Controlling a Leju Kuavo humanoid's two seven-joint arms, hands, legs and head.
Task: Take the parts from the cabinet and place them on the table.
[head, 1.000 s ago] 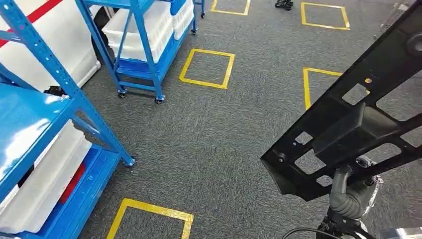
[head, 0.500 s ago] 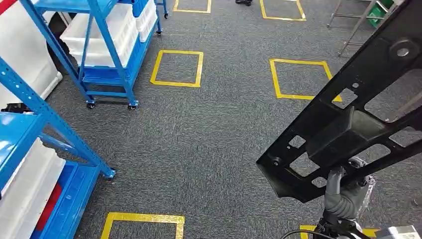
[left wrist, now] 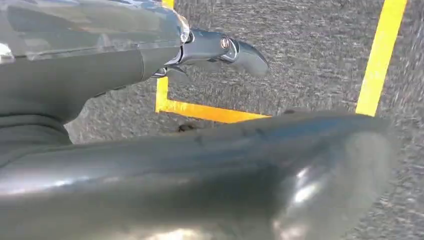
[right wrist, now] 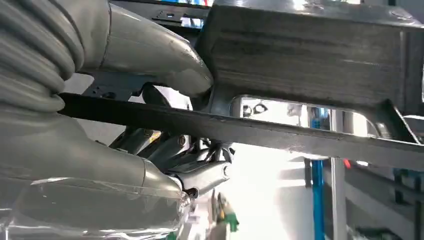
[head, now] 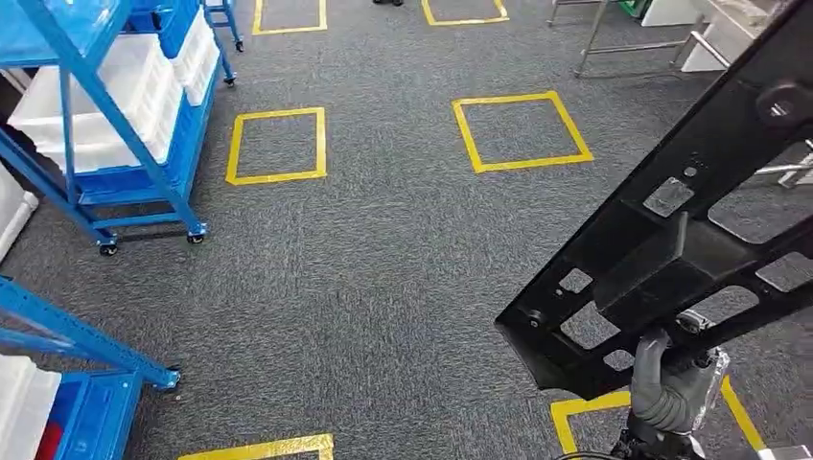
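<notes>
Head view: the right hand grips a long black perforated panel, held above the grey carpet floor away from the blue shelving racks. The left hand hangs free with fingers apart. This looks like the carry step; next, find the bench and lower the panel flat.

Open carpet ahead, blue racks leftward

Grey carpet floor, yellow tape squares, blue wheeled shelving
</notes>
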